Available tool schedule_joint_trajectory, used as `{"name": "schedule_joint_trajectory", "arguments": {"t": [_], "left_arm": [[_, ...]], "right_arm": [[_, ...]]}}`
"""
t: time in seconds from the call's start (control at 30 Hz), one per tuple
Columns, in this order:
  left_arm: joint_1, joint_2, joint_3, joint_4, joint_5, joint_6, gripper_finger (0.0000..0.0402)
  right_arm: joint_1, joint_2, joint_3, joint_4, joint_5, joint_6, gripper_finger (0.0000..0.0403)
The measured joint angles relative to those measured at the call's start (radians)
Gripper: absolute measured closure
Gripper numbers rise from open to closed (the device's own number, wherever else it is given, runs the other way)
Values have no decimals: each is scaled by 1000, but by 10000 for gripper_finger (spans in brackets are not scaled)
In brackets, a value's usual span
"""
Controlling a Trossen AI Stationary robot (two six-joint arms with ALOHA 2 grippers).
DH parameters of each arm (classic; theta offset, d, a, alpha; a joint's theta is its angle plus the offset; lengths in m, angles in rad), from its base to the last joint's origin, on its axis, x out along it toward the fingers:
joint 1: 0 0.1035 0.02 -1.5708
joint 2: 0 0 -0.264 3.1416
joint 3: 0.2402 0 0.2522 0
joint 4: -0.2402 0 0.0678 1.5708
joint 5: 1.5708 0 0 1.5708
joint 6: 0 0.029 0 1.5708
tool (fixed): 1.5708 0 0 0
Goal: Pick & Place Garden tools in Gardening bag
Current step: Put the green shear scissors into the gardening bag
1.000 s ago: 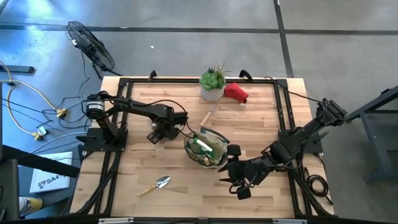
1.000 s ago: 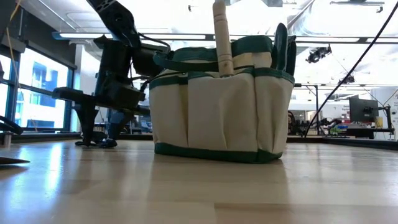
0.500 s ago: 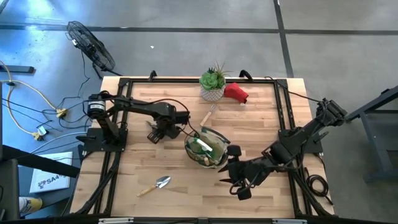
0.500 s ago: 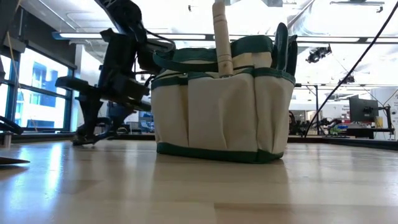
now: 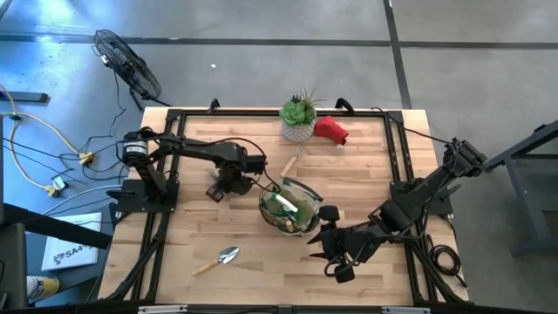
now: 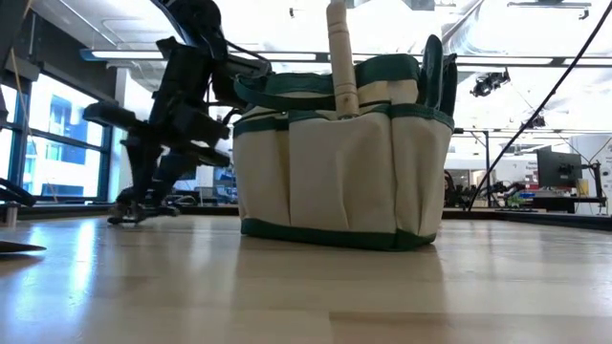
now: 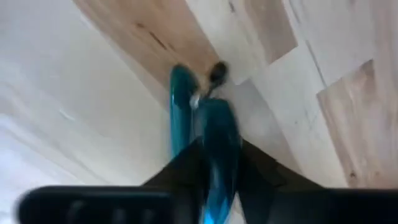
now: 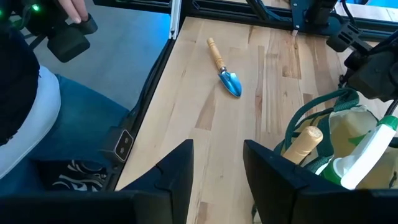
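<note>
My left gripper (image 5: pixel 216 189) is just left of the gardening bag (image 5: pixel 290 208), low over the table and shut on a pruner (image 7: pixel 208 118) with two dark, bluish handles. In the low view the gripper (image 6: pixel 143 196) is tipped. The tan bag with a green rim (image 6: pixel 339 153) stands upright. In it are a green spray bottle (image 8: pixel 373 149) and a wooden handle (image 6: pixel 339 57). A silver trowel (image 5: pixel 222 259) lies flat near the front edge. My right gripper (image 8: pixel 217 180) is open and empty, right of the bag. My left gripper pinches the pruner's two handles (image 7: pixel 214 149) between its two fingers, which lie along the handles. The fingers slant down from above. The pruner's handle ends stick out past the fingertips, close over the wood. Whether it touches the table, I cannot tell.
A green spiky plant in a white pot (image 5: pixel 298 118) and a red soft item (image 5: pixel 331 129) sit at the far edge. A wooden-handled tool (image 5: pixel 292 163) lies between the pot and the bag. A person with a dark device (image 8: pixel 68 37) stands beyond the table's edge.
My left gripper, shut on the pruner, has risen a little from the table beside the bag and has tipped over at a slant. The bag and the trowel have stayed where they were.
</note>
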Motion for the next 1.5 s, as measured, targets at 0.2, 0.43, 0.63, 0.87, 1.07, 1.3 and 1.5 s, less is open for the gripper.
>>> {"name": "schedule_joint_trajectory", "arguments": {"t": [0.2, 0.43, 0.63, 0.87, 1.07, 1.3, 1.5], "left_arm": [[0, -3, -30, 72, 9, 27, 355], [1, 28, -47, 68, 23, 23, 351], [0, 21, -47, 54, 40, 11, 355], [0, 7, 3, -65, 44, -6, 355], [0, -8, 90, -153, 103, -6, 353], [0, -8, 219, -310, 121, 1, 355], [0, -9, 391, -488, 119, -15, 355]], "right_arm": [[0, 0, 0, 0, 0, 0, 270], [0, 0, 0, 3, 0, -1, 270], [-2, 0, 0, 5, 3, -4, 270], [-2, 0, 0, 3, 3, -4, 270], [-2, 0, 0, 0, 3, -4, 270], [4, 0, 0, 0, 0, -6, 270], [28, 0, 0, -10, -58, -52, 270]]}}
